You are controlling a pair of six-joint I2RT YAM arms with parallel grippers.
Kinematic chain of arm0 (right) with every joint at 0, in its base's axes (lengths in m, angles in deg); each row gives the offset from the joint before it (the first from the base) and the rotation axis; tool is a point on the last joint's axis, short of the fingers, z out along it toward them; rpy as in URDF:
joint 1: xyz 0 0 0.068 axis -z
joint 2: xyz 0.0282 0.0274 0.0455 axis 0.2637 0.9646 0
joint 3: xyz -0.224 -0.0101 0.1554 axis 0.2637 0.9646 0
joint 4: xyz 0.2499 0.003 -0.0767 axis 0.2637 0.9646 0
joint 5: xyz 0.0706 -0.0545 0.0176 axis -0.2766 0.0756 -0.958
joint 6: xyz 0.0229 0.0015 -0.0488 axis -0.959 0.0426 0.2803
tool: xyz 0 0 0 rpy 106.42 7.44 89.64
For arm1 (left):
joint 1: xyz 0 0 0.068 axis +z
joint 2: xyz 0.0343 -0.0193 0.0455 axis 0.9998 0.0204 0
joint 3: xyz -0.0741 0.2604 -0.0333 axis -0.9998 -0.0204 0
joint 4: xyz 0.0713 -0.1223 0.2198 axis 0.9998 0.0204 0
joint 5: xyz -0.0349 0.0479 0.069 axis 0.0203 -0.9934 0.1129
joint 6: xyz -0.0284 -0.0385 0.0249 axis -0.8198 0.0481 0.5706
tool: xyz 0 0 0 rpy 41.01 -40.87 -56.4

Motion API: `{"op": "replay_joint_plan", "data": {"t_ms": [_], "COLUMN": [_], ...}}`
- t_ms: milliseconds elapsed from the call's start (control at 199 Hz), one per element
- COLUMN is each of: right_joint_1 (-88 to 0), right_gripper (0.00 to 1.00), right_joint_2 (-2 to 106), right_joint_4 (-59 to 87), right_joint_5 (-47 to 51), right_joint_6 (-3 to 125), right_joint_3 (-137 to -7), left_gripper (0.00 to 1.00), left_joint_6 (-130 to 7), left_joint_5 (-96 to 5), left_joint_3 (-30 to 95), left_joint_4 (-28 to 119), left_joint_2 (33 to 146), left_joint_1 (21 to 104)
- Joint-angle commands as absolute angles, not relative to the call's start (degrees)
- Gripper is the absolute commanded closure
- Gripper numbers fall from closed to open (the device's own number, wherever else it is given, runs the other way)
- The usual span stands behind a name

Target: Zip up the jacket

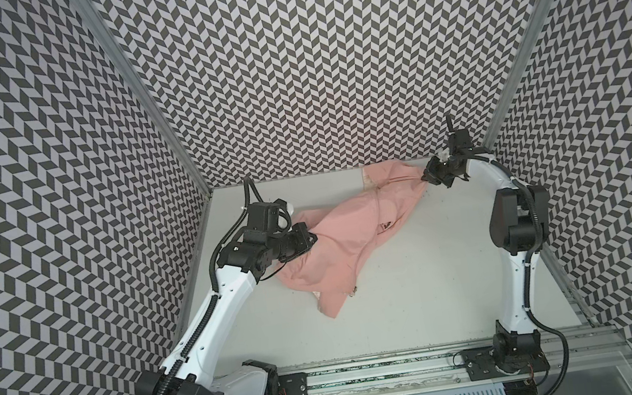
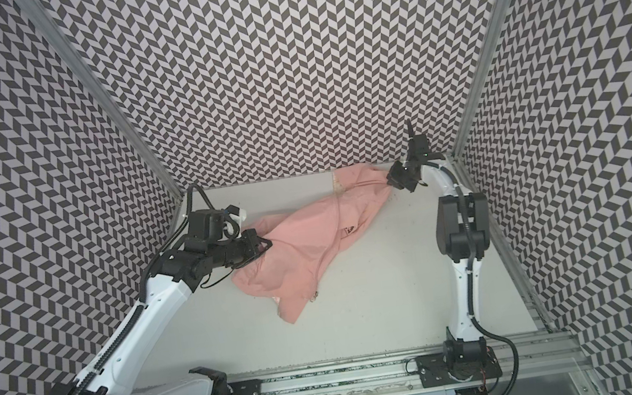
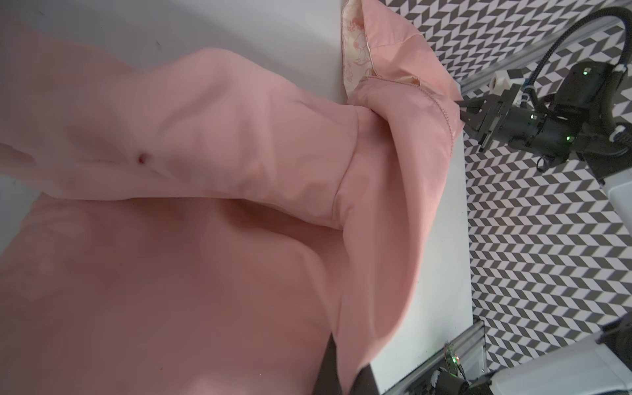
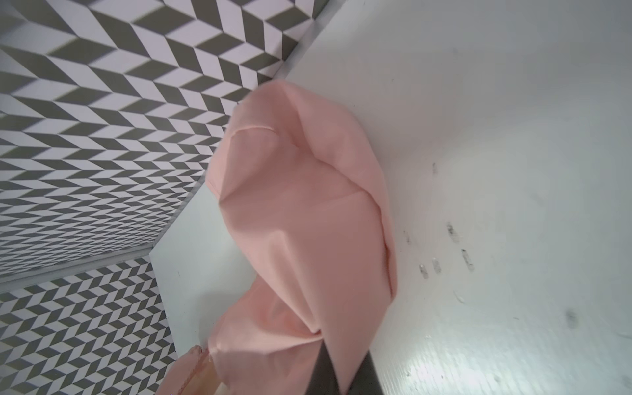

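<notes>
The salmon-pink jacket [image 1: 349, 240] [image 2: 312, 245] lies crumpled and stretched diagonally across the white table in both top views, from the left middle to the back right corner. A bit of cream lining [image 3: 354, 51] shows near the back wall, and black lettering [image 1: 386, 225] shows on the front. My left gripper [image 1: 311, 237] [image 2: 268, 242] is shut on the jacket's left end, fabric pinched between its dark fingers [image 3: 330, 369]. At the back right, my right gripper [image 1: 426, 174] [image 2: 390, 176] is shut on the jacket's far end, with cloth clamped between its fingers [image 4: 321, 369]. The zipper is mostly hidden in folds.
Patterned walls [image 1: 328, 58] close in the table on three sides, and the right gripper sits close to the back right corner. A metal rail [image 1: 373, 375] with both arm bases runs along the front edge. Bare table [image 1: 425, 296] lies in front of the jacket.
</notes>
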State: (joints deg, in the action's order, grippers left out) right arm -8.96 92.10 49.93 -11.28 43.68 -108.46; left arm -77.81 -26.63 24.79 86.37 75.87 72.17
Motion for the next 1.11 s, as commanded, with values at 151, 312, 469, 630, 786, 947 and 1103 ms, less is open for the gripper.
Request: {"op": "replay_joint_plan", "data": {"t_ms": [151,312,469,630,786,947,1103], "right_joint_1": [-7.5,-9.1,-12.5,-21.3,-28.6,-30.4,-30.3], "right_gripper": [0.62,0.19,0.13,0.14,0.12,0.15,0.48], "right_joint_2": [92.1,83.6,72.4,66.0,68.6,75.6,79.4], "right_joint_4": [57.8,50.9,43.7,40.0,38.4,36.7,38.6], "right_joint_5": [-6.7,-8.1,-10.6,-10.9,-8.0,-8.4,-7.5], "right_joint_6": [45.8,45.2,45.7,46.6,46.2,44.7,45.7], "right_joint_3": [-113.3,-100.8,-86.6,-76.4,-73.1,-75.2,-80.1], "left_gripper": [1.0,1.0,1.0,1.0,1.0,1.0,1.0], "left_joint_6": [-77.9,-78.7,-77.9,-77.9,-78.5,-78.6,-78.8], "left_joint_5": [-26.4,-26.7,-27.3,-28.1,-27.5,-26.6,-25.2], "left_joint_3": [21.7,22.1,24.1,23.4,21.5,20.1,18.6], "left_joint_4": [86.2,82.0,82.0,81.6,80.6,80.3,79.8], "left_joint_2": [76.0,80.5,82.7,83.2,82.7,81.5,79.8], "left_joint_1": [72.9,73.0,73.2,73.4,73.4,73.4,73.3]}}
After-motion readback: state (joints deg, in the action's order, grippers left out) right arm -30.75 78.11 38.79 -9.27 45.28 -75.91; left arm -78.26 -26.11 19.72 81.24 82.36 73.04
